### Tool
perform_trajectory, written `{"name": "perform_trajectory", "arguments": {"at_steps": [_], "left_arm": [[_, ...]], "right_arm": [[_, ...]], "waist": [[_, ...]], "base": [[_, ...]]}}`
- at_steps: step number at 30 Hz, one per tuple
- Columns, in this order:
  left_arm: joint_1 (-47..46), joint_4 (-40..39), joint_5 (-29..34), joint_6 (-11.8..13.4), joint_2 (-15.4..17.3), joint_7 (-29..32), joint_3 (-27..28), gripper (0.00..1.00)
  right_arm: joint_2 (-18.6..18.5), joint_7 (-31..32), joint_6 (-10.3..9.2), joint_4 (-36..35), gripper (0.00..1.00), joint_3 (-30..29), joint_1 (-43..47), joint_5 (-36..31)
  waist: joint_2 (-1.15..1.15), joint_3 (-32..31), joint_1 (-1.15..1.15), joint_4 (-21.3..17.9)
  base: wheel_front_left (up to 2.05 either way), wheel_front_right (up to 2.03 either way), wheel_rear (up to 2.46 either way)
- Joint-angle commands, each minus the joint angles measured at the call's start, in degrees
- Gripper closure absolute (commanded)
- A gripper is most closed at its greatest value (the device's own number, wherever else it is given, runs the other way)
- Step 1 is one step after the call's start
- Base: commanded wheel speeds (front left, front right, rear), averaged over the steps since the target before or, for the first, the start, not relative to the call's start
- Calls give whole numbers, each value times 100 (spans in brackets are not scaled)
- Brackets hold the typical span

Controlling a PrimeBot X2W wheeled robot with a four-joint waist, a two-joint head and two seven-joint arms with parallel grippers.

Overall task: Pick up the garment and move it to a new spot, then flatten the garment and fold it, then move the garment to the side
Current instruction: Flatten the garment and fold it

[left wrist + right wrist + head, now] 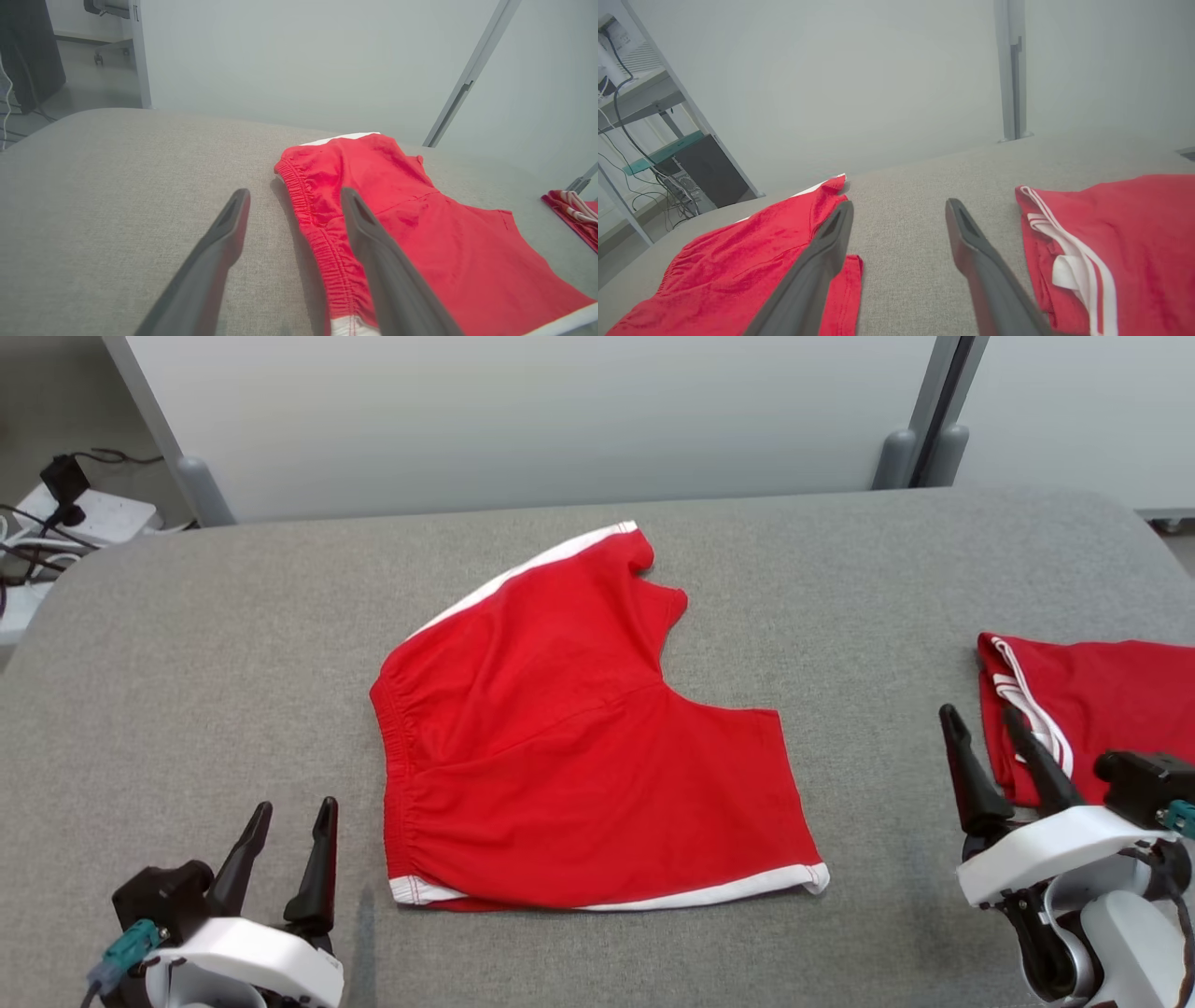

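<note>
Red shorts [579,747] with white trim lie near the middle of the grey padded table [187,644]. The elastic waistband faces the robot's left. One leg points to the far edge and the other runs along the near side.

- The cloth is mostly flat, though the far leg is rumpled around the crotch.
- Left gripper [295,805]: fingers spread wide, nothing between them, just beside the waistband's near corner.
- Right gripper [979,712]: also wide open and empty, well clear of the shorts.
- A second red garment [1111,700] with white stripes lies right next to the right gripper.

Risks as I judge them:
- The right fingers could snag that neighbouring piece, or take it for the target because the colour matches.
- A pinch at the waistband may catch only the top layer, so the shorts would open up when lifted.
- Dragging across this grippy fabric surface would likely bunch the cloth rather than smooth it.
- A fold made over the rumpled leg would set the crease in.
</note>
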Motion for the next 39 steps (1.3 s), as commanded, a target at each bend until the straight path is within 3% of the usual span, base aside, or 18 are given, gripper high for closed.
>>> {"name": "perform_trajectory", "arguments": {"at_steps": [1, 7, 15, 26, 39], "left_arm": [[-9, -174, 174, -38, 22, -59, 331, 0], [278, -357, 803, -39, -263, -59, 785, 0], [656, -1008, 1429, -22, -603, -59, 1391, 0], [1068, -1426, 1919, -31, -791, -59, 1449, 0], [1154, -1402, 1812, -5, -821, -59, 1259, 0]], "right_arm": [[22, -102, 25, -251, 0, -144, 55, -308], [371, -105, 25, -782, 0, -645, 580, -1411], [740, -105, 25, -1319, 0, -874, 1042, -2251], [940, -106, 25, -1276, 0, -864, 1361, -2637], [1022, -106, 25, -877, 0, -776, 1387, -2782]], "waist": [[0, -130, 0, -12], [0, -283, 0, -12], [0, -322, 0, 19], [0, -249, 0, 90], [0, -240, 0, 76]], "base": [[0, 0, 0], [0, 0, 0], [0, 0, 0], [0, 0, 0], [0, 0, 0]]}}
